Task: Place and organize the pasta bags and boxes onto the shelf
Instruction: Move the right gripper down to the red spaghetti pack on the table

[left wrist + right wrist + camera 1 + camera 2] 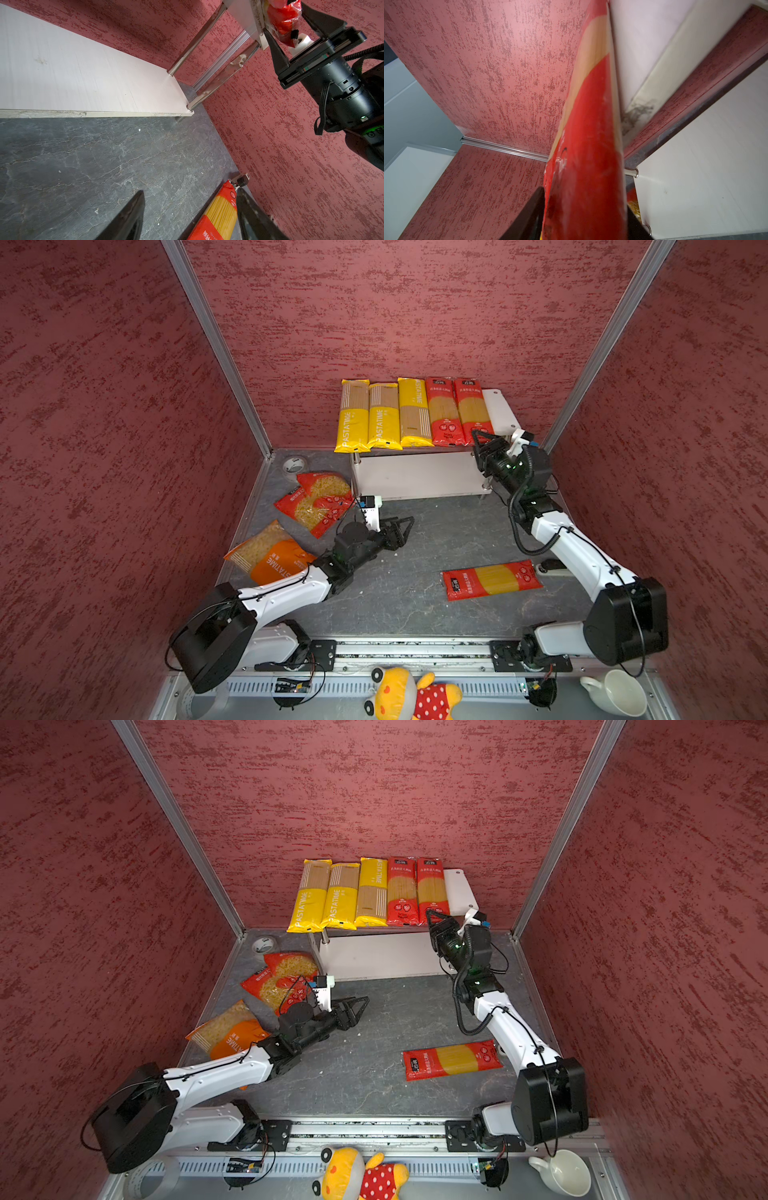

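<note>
The shelf (pixel 503 410) stands against the back wall, and its top board carries three yellow spaghetti packs (pixel 384 414) and two red ones side by side. My right gripper (pixel 482 441) is closing on the near end of the rightmost red pack (pixel 471 410). In the right wrist view that pack (pixel 591 124) fills the gap between both fingers. A third red spaghetti pack (pixel 491 579) lies flat on the table. Two red short-pasta bags (pixel 316 506) overlap at the left, next to an orange bag (pixel 270 556). My left gripper (pixel 401 531) hovers open and holds nothing.
A tape roll (pixel 294 465) sits in the back left corner. A plush toy (pixel 411 695) and a white cup (pixel 619 693) lie beyond the front rail. A small white and black object (pixel 550 568) rests by the right arm. The shelf's lower board (pixel 415 477) is bare.
</note>
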Tool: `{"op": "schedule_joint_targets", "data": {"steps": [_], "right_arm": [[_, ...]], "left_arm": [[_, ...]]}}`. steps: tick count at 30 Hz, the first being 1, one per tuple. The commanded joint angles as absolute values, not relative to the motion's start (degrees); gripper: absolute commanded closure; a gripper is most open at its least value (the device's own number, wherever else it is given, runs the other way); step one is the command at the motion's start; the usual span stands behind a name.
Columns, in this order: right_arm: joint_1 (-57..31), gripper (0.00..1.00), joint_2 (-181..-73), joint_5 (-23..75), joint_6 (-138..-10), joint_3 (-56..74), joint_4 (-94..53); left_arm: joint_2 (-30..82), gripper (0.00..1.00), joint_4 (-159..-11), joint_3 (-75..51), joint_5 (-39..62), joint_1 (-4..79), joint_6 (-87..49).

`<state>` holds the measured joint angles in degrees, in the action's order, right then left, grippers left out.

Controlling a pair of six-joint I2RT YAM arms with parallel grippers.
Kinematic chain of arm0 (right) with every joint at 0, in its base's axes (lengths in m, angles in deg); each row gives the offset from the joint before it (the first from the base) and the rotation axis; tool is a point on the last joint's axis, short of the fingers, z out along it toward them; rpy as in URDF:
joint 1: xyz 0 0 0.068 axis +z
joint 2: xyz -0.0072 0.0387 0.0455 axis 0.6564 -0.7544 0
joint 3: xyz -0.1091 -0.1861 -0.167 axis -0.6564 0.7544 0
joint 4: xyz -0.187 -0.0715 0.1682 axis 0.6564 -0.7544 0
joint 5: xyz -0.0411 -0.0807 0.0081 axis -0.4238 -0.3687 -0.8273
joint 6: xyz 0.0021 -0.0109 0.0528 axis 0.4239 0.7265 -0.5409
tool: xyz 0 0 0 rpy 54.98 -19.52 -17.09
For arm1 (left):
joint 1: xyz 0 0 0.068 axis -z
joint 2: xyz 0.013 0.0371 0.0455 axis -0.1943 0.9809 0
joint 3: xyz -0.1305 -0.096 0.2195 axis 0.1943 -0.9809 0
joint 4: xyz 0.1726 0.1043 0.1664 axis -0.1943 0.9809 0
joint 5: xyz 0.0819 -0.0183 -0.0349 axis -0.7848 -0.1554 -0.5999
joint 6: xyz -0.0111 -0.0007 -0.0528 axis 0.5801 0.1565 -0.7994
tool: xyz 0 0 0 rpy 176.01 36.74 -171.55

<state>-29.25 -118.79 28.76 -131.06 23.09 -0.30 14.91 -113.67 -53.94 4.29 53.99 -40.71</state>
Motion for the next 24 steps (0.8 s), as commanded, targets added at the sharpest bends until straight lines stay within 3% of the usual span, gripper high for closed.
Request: {"op": "schedule_joint_targets", "data": {"steps": [1,4,9,16,20,24], "right_arm": [[-30.0,0.52,-119.2,27.5,-133.1,21.6,0.1],[-30.8,0.58,-120.7,29.7,-132.3,20.8,1.0],[-31.4,0.81,-123.4,35.3,-130.2,17.9,-0.3],[-31.4,0.9,-127.8,45.6,-131.6,13.9,0.3],[-31.5,0.81,-126.5,45.1,-132.5,16.5,0.7],[-32.1,0.55,-123.2,44.0,-133.1,20.3,1.6]], "left_arm": [[14.3,0.31,-114.4,-54.5,3.3,54.2,-39.6],[14.5,0.31,-114.3,-54.3,3.6,54.2,-39.6],[13.9,0.31,-113.8,-54.4,3.1,54.3,-39.6],[14.5,0.31,-113.9,-54.1,3.1,54.3,-39.5],[15.0,0.31,-113.7,-53.2,3.6,54.5,-39.3],[15.0,0.31,-112.9,-52.8,3.6,55.0,-38.5]]}}
